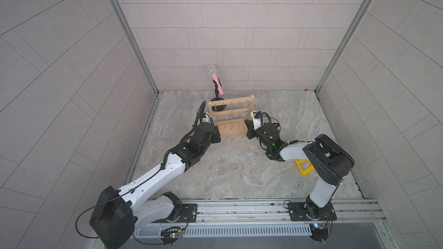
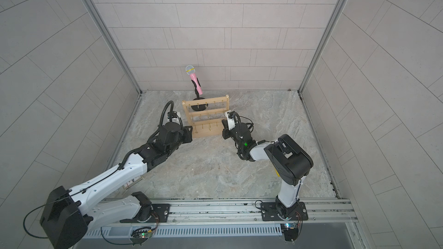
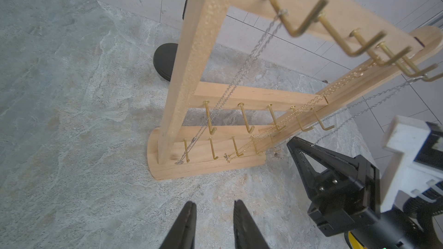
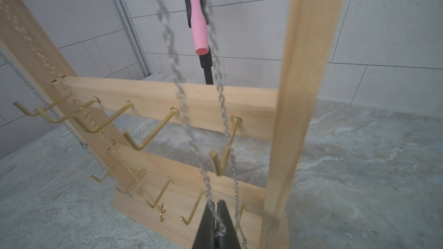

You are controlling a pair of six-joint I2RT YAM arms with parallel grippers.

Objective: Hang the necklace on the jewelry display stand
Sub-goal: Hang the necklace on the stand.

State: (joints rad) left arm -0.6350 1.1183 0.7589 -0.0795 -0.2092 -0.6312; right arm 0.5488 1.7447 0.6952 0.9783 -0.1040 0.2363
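**Right gripper**: jaws pressed together on the silver necklace, low in front of the jewelry display stand. It sits just beside the foot of the near side post. From the pinch, two strands of the necklace rise steeply toward the end hook of the top bar. They pass in front of the hooks on the middle bar.

**Left gripper**: fingers apart with nothing between them, low by the opposite end of the stand, short of the rounded base edge.

**Other chains:** a second silver chain and a gold chain hang from other hooks.

**Surroundings:** bare marbled tabletop lies between the two arms in front of the base. A pink microphone stands close behind the stand, near the back wall. A yellow object lies under the right arm.
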